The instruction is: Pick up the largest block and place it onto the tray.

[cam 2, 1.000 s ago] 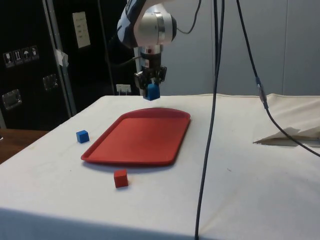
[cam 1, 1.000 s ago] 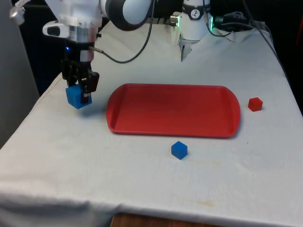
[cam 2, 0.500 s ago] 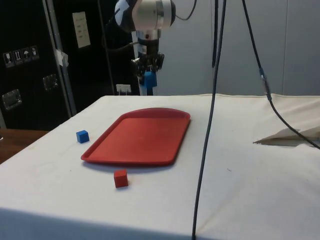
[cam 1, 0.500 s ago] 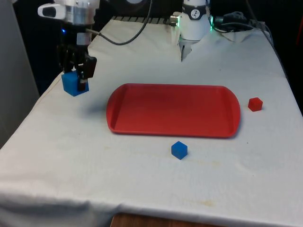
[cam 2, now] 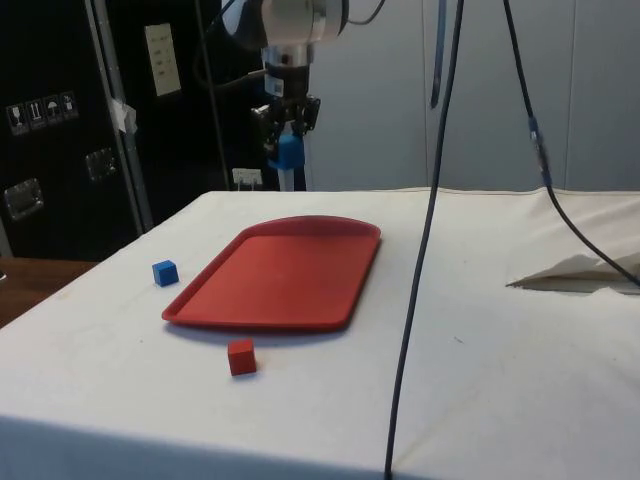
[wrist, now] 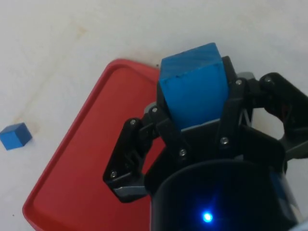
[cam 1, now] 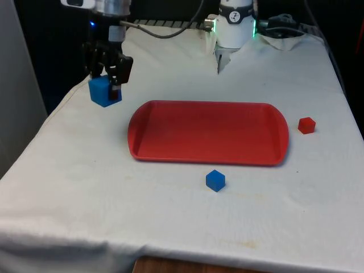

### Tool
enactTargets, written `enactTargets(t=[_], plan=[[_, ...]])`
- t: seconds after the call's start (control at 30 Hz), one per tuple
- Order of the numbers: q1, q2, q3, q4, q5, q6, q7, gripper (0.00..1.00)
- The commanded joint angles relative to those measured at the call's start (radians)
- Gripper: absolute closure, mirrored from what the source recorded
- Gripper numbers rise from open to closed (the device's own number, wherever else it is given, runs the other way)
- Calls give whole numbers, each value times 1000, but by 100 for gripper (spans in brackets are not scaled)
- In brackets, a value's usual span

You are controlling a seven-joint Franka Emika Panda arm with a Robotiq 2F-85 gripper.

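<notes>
Hanging clear above the desk (cam 1: 68,187), the largest blue block (cam 1: 103,91) is pinched between the fingers of the hand (cam 1: 108,88), off the red tray (cam 1: 207,133) at its end toward the front view's left. In my judgement the carry must run toward the front view's right before any lowering. A small blue block (cam 1: 215,180) lies near the tray's near rim; a small red block (cam 1: 306,125) lies beyond its opposite end.

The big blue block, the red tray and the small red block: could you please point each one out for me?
Big blue block (cam 1: 101,91), front view: its front face, below the gripper's fingers.
Red tray (cam 1: 207,132), front view: the bare middle of its floor.
Small red block (cam 2: 241,357), side view: its front face.
</notes>
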State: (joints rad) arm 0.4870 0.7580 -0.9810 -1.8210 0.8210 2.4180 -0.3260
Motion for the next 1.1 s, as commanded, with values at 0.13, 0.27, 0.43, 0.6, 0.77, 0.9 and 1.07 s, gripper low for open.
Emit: enactTargets(t=[0.13,0.27,0.43,0.6,0.77,0.9,1.07], plan=[[23,-16,0,-21,-16,12,17,99],[70,-34,-8,-61,-40,44,48,99],[91,-42,-7,-77,-51,56,65,99],[125,-58,-6,-101,-80,73,100,99],[145,-68,-6,-116,-99,83,122,99],[136,-77,13,-112,-121,82,138,99],[181,-119,7,-157,-184,119,194,99]])
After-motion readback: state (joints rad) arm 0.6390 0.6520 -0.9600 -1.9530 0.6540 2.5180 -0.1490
